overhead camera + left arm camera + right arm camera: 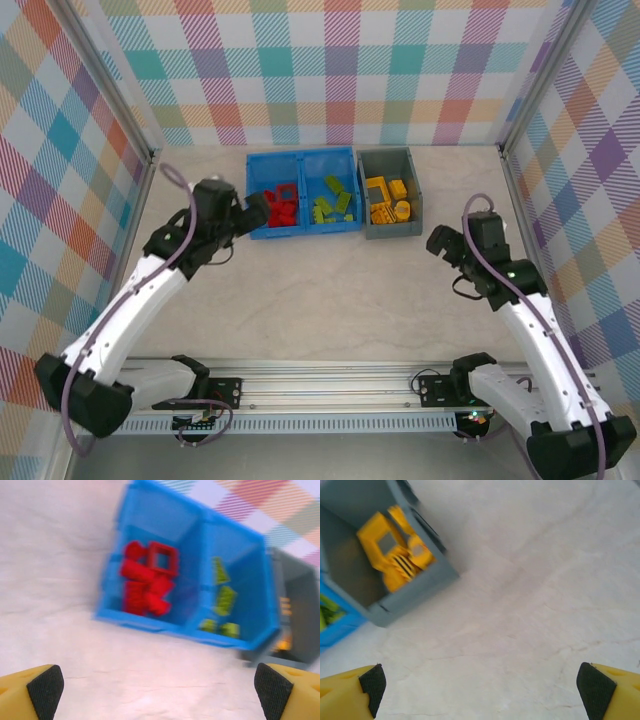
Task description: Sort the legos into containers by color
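The blue bin holds red legos in its left compartment and lime green legos in its right one. Beside it on the right, the dark grey bin holds orange-yellow legos. My left gripper hovers at the blue bin's left front corner. In its wrist view the left gripper is open over bare table, with the red legos ahead. My right gripper is right of and nearer than the grey bin. In its wrist view the right gripper is open and empty, with the yellow legos at upper left.
The table in front of the bins is bare beige stone-patterned surface. Checkered walls enclose the back and both sides, with metal posts at the corners. A rail with the arm bases runs along the near edge.
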Robot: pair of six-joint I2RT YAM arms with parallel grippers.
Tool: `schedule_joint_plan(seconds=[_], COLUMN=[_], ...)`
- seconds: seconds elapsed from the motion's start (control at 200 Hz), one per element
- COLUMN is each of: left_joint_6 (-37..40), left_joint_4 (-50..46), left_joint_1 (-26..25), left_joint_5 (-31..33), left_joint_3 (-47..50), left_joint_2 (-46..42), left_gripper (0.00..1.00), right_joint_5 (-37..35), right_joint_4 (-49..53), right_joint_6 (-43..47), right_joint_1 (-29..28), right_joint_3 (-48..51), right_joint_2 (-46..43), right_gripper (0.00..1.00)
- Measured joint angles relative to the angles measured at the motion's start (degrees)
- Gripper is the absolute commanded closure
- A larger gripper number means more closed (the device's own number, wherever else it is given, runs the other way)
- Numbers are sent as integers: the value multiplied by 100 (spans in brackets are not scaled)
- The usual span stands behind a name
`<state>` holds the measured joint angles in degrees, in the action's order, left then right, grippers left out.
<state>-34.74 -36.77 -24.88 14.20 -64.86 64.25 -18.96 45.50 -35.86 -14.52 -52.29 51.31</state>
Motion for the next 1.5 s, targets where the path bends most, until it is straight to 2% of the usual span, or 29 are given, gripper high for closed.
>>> schedule_joint_plan(seconds=[0.11, 0.2, 0.265, 0.33, 0.4, 0.485, 0.605, 0.765, 0.965, 1.13, 1.235, 1.505], left_joint_6=[131, 138, 474, 1008, 1508, 1974, 2406, 2830, 3209, 3309, 3370, 3394], left_joint_4=[-146, 11, 516, 1322, 2107, 2990, 4339, 5650, 6352, 7230, 7947, 8236], left_joint_1=[44, 59, 153, 345, 616, 942, 1272, 1357, 1578, 1718, 1718, 1805], left_joint_5=[839, 1932, 2516, 2662, 2592, 2341, 1878, 1526, 1117, 852, 702, 424], left_joint_3=[667, 1408, 2170, 2979, 3659, 4048, 4098, 3842, 3289, 3768, 4291, 4286], left_joint_2=[-260, -398, -481, -485, -385, -101, 564, 1565, 2426, 2371, 2422, 2531], left_gripper=[0, 0, 0, 0, 0, 0, 0, 0, 0, 0, 0, 0], right_joint_5=[-308, -555, -669, -763, -807, -811, -789, -514, -39, 415, 579, 680], right_joint_4=[-334, -1364, -2302, -3064, -3558, -4188, -5379, -6673, -7947, -9108, -9311, -9344], right_joint_6=[28, 382, 721, 1137, 1578, 1971, 2463, 2830, 3195, 3432, 3510, 3508], right_joint_1=[-2, 0, 13, 22, 22, 22, 90, 553, 820, 901, 920, 1045], right_joint_3=[420, 1036, 1574, 2015, 2221, 2367, 2804, 3211, 3224, 3263, 3298, 3147], right_joint_2=[101, -20, -37, 177, 601, 868, 1045, 1711, 2597, 3434, 3593, 3595], right_gripper=[0, 0, 0, 0, 0, 0, 0, 0, 0, 0, 0, 0])
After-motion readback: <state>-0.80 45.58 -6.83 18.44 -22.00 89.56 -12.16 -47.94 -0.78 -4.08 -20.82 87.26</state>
